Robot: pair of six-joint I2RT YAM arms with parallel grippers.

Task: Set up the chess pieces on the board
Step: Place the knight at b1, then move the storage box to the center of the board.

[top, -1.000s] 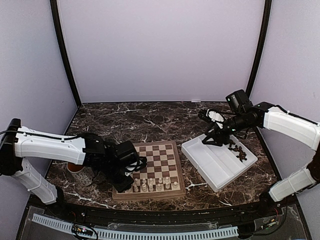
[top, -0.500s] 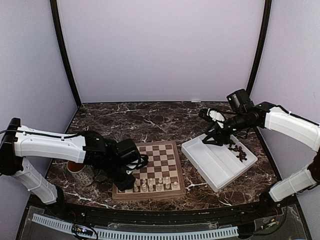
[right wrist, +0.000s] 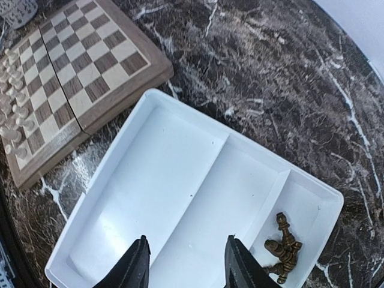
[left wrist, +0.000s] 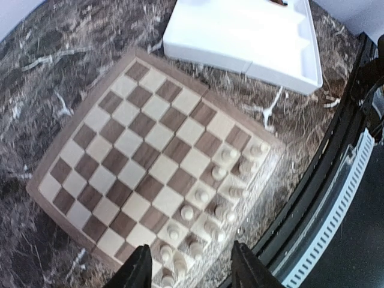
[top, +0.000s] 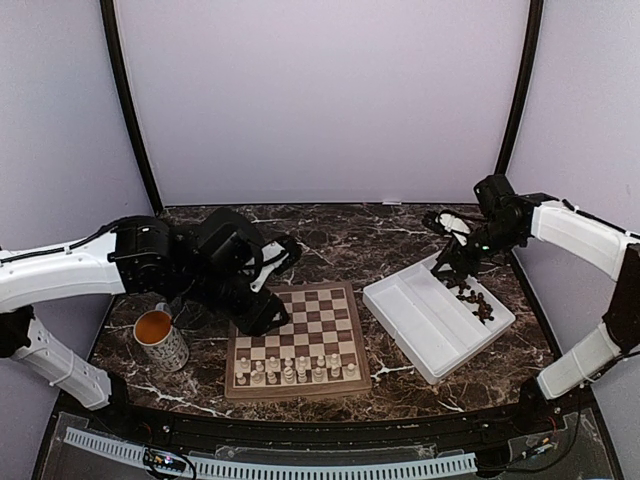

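Observation:
The board (top: 310, 325) lies at the table's near middle. Cream chess pieces (top: 297, 371) stand on its two nearest rows; the other squares are bare. My left gripper (top: 262, 318) hangs high above the board's left edge, open and empty. The left wrist view shows the board (left wrist: 144, 144) and the cream pieces (left wrist: 210, 198) far below the gripper (left wrist: 191, 270). Several dark chess pieces (top: 474, 300) lie in a heap in the white tray's end compartment. My right gripper (top: 447, 272) is open and empty above the tray, left of the dark pieces (right wrist: 282, 246); it shows in the right wrist view (right wrist: 187, 258).
The white compartmented tray (top: 425, 335) sits right of the board; its two larger compartments (right wrist: 174, 174) are bare. A mug (top: 160, 341) with an orange interior stands left of the board. A black rail runs along the table's near edge (left wrist: 324, 180).
My left arm has risen and pulled back from the board's near-left corner to high above its left edge. My right gripper has shifted a little right and back over the tray.

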